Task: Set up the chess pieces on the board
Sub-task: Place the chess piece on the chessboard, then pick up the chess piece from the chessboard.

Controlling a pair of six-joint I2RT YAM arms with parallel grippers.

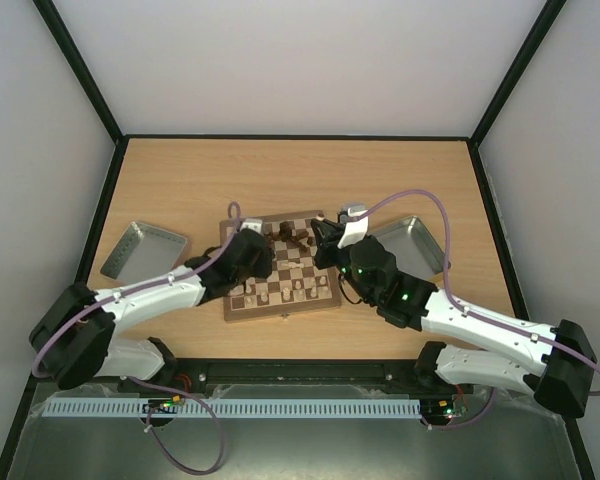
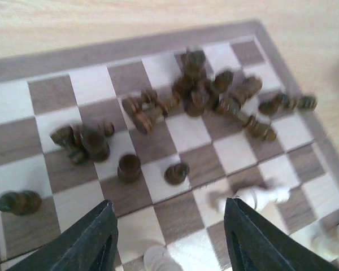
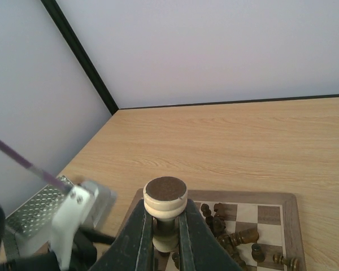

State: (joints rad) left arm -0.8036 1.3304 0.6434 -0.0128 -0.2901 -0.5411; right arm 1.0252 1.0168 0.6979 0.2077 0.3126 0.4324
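Observation:
The checkered board (image 1: 280, 300) lies at the table's middle. Dark brown pieces (image 1: 292, 238) lie in a heap on its far half, seen close in the left wrist view (image 2: 200, 93). Cream pieces (image 1: 298, 288) stand on its near rows. My left gripper (image 2: 169, 226) is open and empty above the board, with a fallen cream piece (image 2: 263, 196) by its right finger. My right gripper (image 3: 165, 228) is shut on a cream piece (image 3: 165, 200), base pointing at the camera, held above the board's right side (image 3: 282, 212).
A grey metal tray (image 1: 145, 248) lies left of the board and another (image 1: 412, 240) right of it, partly under the right arm. Black-edged walls fence the table.

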